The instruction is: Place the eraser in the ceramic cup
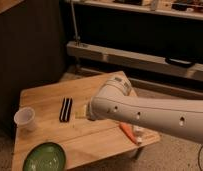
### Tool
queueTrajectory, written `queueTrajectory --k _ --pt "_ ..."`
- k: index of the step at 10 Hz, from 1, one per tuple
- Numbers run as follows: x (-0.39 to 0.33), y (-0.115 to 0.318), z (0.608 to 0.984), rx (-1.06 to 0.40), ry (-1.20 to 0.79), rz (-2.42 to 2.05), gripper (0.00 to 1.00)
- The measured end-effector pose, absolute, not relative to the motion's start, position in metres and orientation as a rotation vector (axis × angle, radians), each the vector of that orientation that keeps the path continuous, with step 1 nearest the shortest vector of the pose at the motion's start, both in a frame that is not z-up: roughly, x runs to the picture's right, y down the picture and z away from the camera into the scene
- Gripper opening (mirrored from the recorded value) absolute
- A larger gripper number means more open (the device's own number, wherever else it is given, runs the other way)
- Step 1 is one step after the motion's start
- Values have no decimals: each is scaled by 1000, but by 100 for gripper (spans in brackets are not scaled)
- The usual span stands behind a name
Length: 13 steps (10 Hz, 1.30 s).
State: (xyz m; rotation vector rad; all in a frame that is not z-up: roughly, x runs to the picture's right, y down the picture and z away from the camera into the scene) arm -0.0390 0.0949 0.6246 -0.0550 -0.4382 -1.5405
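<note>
The eraser (pixel 65 109), a slim black bar with a pale stripe, lies flat on the wooden table (pixel 42 91), left of the middle. The ceramic cup (pixel 25 119), small and whitish, stands upright near the table's left edge, a short way left of the eraser. My white arm (pixel 145 112) reaches in from the right over the table's right half. Its gripper is hidden behind the arm's end, just right of the eraser; only a pale bit (pixel 80 112) shows there.
A wide green bowl (pixel 45 157) sits at the table's front left corner. An orange object (pixel 129 132) lies at the front right edge, partly under the arm. Dark shelving and a metal rail (pixel 145 59) stand behind the table.
</note>
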Motion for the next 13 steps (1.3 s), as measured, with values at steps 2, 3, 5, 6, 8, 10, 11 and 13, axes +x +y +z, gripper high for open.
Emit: queueTrajectory --k 2,3,5,6,8,10,11,13 --pt "-59 53 619 -22 -356 -1587 80" --pt "-72 33 613 -9 -329 -1609 80" --pt "-113 -20 606 17 -280 -1680 80" --pt "-128 -34 608 20 -278 -1708 80" --pt "-171 -61 621 10 -300 -1769 80" --pt "-207 -69 645 -14 -340 -1803 80" --pt "-219 -67 662 -35 -361 -1812 80" --pt "-236 -56 700 -77 -400 -1822 80"
